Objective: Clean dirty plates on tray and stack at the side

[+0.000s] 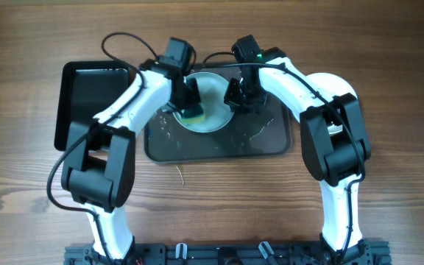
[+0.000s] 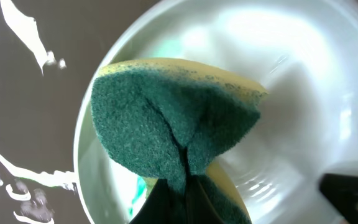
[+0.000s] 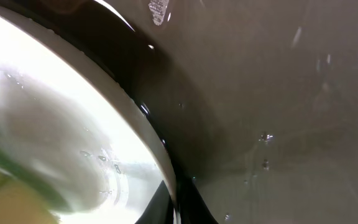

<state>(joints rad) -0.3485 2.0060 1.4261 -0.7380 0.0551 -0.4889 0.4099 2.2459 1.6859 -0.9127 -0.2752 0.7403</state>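
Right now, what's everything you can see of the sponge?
The sponge is yellow foam with a rough dark green scouring face. Folded and creased down the middle, it is pinched in the shut left gripper, green face toward the wrist camera. It rests against the inside of the white plate on the wet dark tray. A teal smear shows beside it.

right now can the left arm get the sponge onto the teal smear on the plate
Probably yes. The left gripper, shut on the sponge, is over the plate, and the smear shows just beside the sponge's lower edge. Nothing lies between them; the right gripper is off at the far rim.
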